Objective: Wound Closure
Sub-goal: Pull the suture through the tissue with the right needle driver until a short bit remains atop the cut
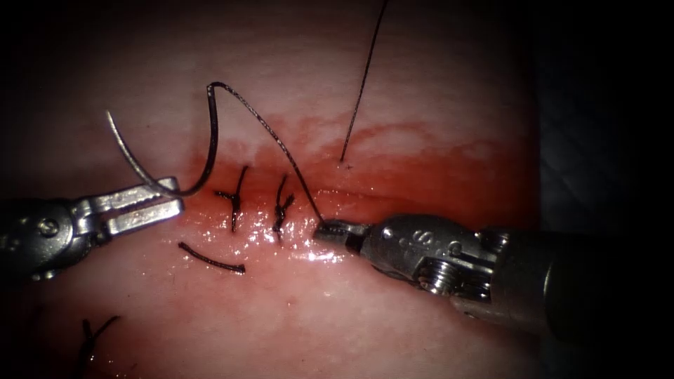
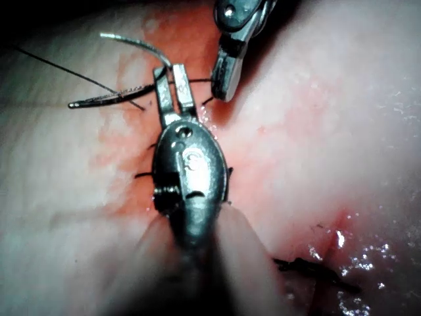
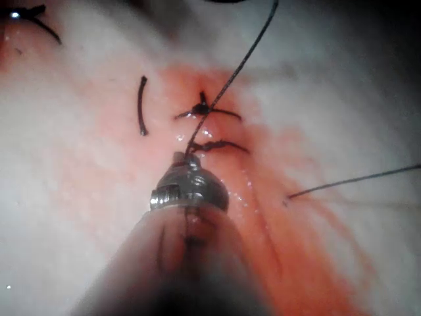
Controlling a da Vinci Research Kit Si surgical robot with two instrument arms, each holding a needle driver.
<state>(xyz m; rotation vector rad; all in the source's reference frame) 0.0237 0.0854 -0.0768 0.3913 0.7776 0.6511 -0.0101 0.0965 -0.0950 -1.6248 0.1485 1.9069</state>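
My left tool (image 1: 175, 196) comes in from the left and is shut on the curved needle (image 1: 133, 158) near the middle of its curve. The needle is free of the tissue (image 1: 393, 309), above the left end of the cut, both ends pointing up. Black thread (image 1: 270, 133) runs from the needle's tail down to my right tool (image 1: 321, 230), which is shut on it at the tissue surface just right of two tied stitches (image 1: 281, 207). In the left wrist view the left tool (image 2: 174, 89) holds the needle (image 2: 131, 43) beside the right tool (image 2: 227, 72). In the right wrist view the right tool (image 3: 187, 161) grips the thread (image 3: 243, 59).
A second strand of thread (image 1: 361, 84) enters the tissue at a point beyond the cut, right of the stitches. A loose cut piece of thread (image 1: 210, 260) lies on the near side. Red fluid (image 1: 421, 175) stains the tissue along the cut. Another knot (image 1: 91, 337) sits at lower left.
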